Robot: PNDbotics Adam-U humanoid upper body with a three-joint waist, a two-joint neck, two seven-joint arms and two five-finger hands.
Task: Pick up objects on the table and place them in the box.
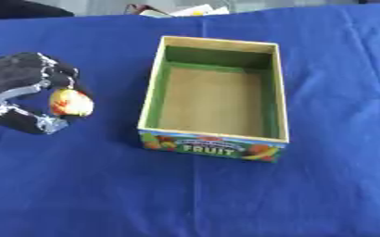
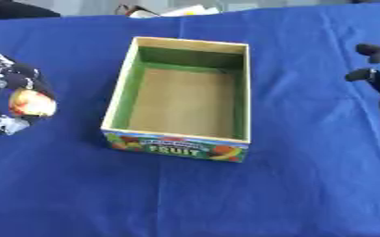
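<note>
left eye view: left robot hand (image 1: 23, 92) curled around a yellow-red fruit (image 1: 70, 102), left of the empty box (image 1: 214, 136); carried low, it might clip the box wall and fall onto the counter (image 1: 225, 194).

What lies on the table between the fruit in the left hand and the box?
Nothing: in the left eye view only bare blue cloth separates the fruit, held in the left hand, from the box.
</note>
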